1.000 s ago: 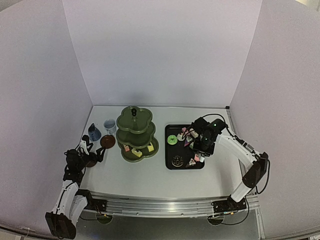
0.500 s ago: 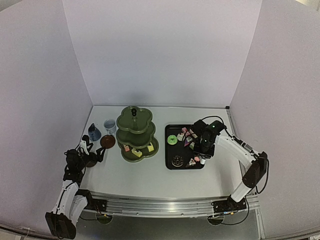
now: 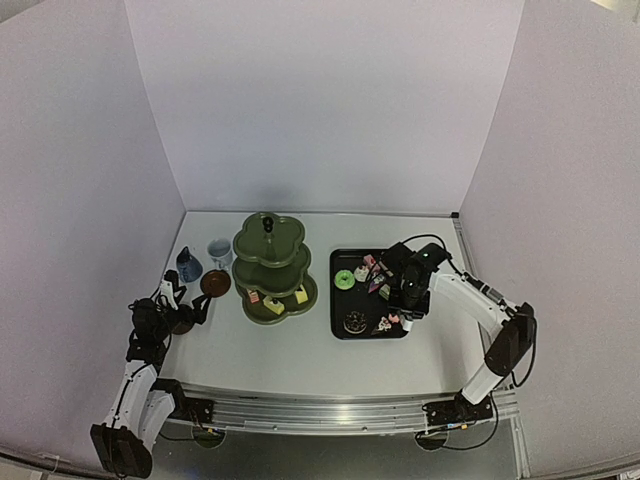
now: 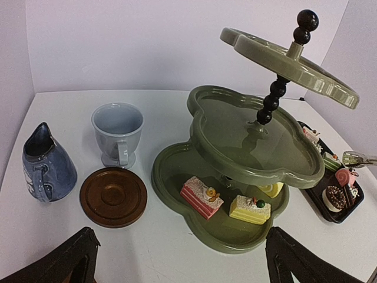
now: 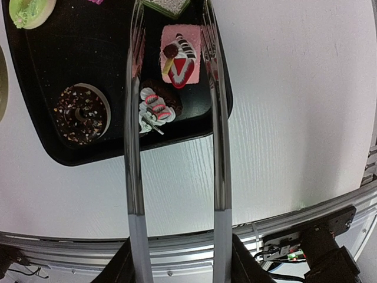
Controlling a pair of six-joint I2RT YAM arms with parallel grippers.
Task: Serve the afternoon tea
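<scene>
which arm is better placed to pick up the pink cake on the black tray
Right. The right claw holds silver metal tongs flanking the pink square cake on the black rectangular tray; the left claw sits open beside the wooden saucer, facing the olive-green three-tier stand.

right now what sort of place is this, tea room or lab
Likely a robot lab cell, not a tea room: plain white walls box in the table, and the left arm and right arm are bolted to a metal rail.
</scene>
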